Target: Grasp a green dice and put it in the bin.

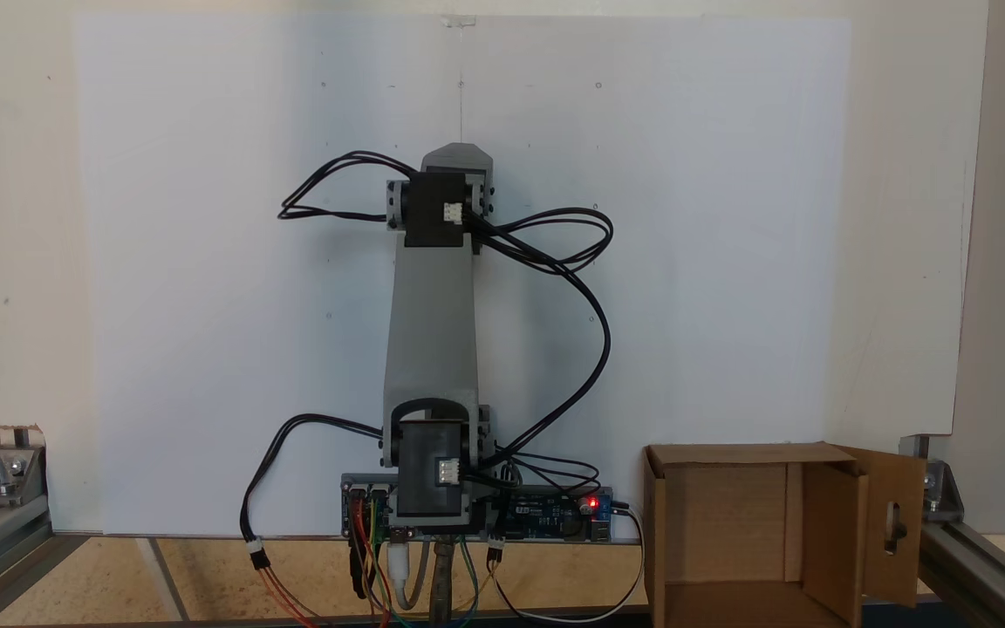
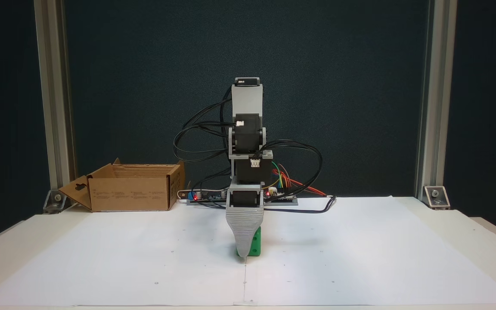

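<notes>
The green dice sits on the white paper in front of the arm's base, mostly covered by the gripper. My gripper points straight down with its grey ribbed jaw in front of the dice and its tip at the paper. The second jaw lies behind the first, so the gap between them is hidden. The arm stretches out over the sheet and covers the dice from above. The bin, an open brown cardboard box with a keyhole flap, stands beside the base; it shows again as the bin at lower right.
A white paper sheet covers the table. The controller board with red lights and looping black cables sit at the arm's base. Aluminium frame posts stand at the table's rear corners.
</notes>
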Robot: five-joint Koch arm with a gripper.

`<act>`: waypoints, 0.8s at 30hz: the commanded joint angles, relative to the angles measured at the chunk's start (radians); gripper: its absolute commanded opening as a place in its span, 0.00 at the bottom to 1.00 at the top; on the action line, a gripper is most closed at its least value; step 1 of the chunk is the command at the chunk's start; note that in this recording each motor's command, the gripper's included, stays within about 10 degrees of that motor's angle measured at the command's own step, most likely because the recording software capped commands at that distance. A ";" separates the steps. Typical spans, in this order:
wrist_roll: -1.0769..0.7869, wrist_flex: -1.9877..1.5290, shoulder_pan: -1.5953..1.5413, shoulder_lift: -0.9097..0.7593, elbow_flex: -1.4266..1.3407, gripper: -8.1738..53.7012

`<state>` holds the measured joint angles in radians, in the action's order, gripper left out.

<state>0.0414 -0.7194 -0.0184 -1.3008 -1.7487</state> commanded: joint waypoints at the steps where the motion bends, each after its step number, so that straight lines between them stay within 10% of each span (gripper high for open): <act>1: -0.040 -0.002 -0.003 0.000 0.020 0.81; 24: -0.051 0.000 -0.002 0.000 0.020 0.71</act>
<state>0.0414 -0.7194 -0.0199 -1.2947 -1.7487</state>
